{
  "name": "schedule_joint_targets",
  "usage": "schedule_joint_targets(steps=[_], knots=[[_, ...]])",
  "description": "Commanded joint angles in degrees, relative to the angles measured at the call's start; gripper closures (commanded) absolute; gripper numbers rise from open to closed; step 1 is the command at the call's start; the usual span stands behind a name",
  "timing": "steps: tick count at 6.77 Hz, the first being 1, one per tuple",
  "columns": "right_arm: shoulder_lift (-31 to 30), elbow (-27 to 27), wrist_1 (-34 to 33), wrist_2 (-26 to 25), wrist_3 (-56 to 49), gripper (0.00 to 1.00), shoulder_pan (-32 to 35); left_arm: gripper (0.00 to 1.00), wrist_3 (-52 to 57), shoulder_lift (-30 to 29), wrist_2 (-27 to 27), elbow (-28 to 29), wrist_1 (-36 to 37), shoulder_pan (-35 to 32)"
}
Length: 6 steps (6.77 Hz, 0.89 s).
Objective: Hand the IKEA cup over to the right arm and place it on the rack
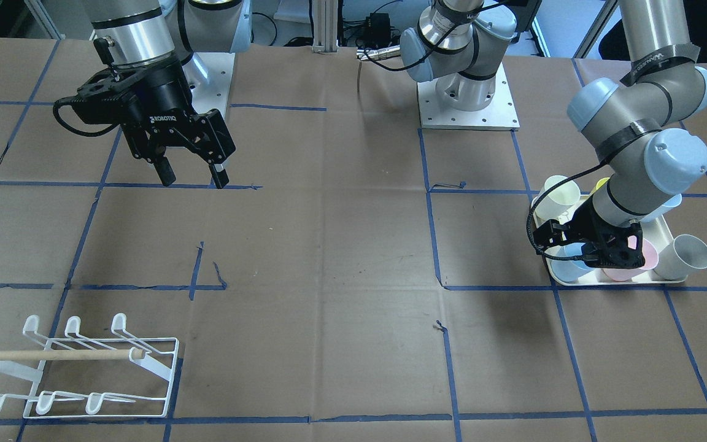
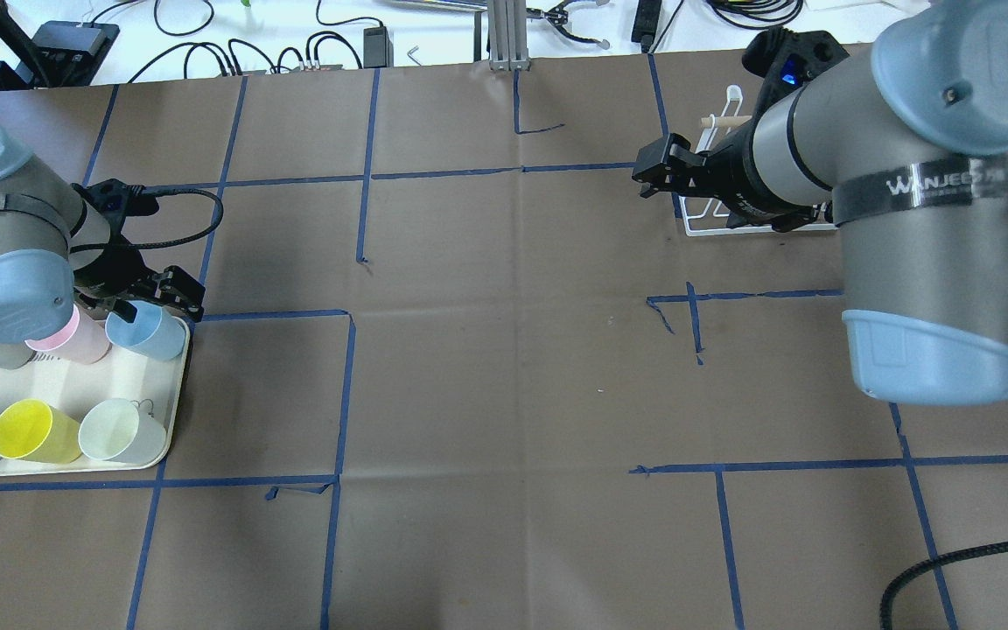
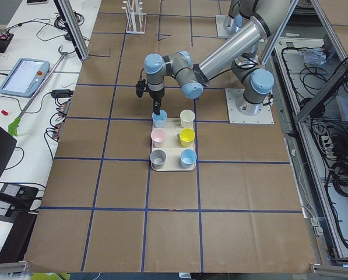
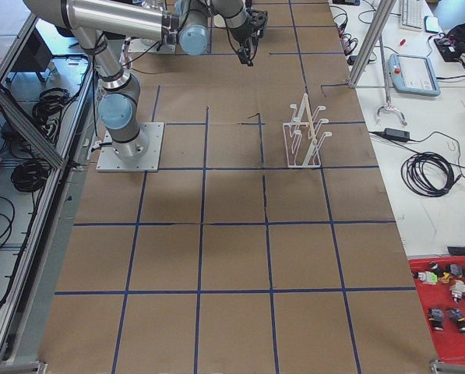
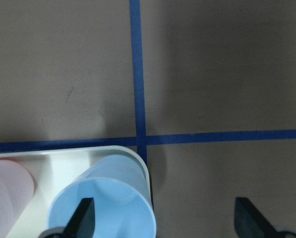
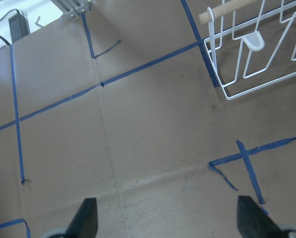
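Currently gripped: nothing is held by either arm; the left gripper (image 5: 165, 218) is spread wide above the blue cup (image 5: 113, 196), with one finger (image 5: 84, 215) seen over its mouth and the other outside the tray (image 5: 88, 151); the right gripper (image 1: 193, 177) is likewise spread and hangs over bare table (image 2: 504, 367).
Cup position: the blue cup is stood in the tray's corner, at about 1 o'clock of the tray in the overhead view, just beside the pink cup (image 2: 75, 341).
Cup axis: the long axis is judged upright, the mouth turned up toward the wrist camera and the base on the tray.
Rack position: the rack (image 1: 83, 368) is set at about 2 o'clock of the table in the overhead view, well apart from the tray.
Risk, pinch: only one wall would be caught between the fingers, so the cup could be tilted or let slip if it is squeezed off-centre.
Risk, rim: the outer finger could be snagged on the tray's edge if it is lowered carelessly.
Risk, neighbour: the pink cup could be knocked over by a sideways drift.
Risk, transfer: the cup could be dropped if it is released before the right gripper is closed on it.
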Motion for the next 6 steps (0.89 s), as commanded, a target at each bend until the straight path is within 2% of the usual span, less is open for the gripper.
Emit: schedule_joint_targets(steps=[1,3,4,5,6], knots=[[-0.2,5.2,-8.1,6.9,7.9,0.0,0.4,0.01,0.0,-0.5,-0.1,-1.6,0.2,2.3],[0.4,5.5,-18.3,14.2,19.1,0.0,0.4,0.02,-0.2,-0.5,-0.1,-1.6,0.4,2.2],[0.7,6.2,-25.3,15.1,22.7,0.0,0.4,0.08,-0.2,0.0,-0.1,-1.1,0.4,2.2],[0.6,9.3,-33.6,15.2,27.9,0.0,0.5,0.29,0.0,-0.2,-0.2,-0.8,0.5,2.1],[0.6,10.5,-38.4,15.3,33.6,0.0,0.5,0.68,0.0,-0.2,-0.1,-0.8,0.5,2.0]])
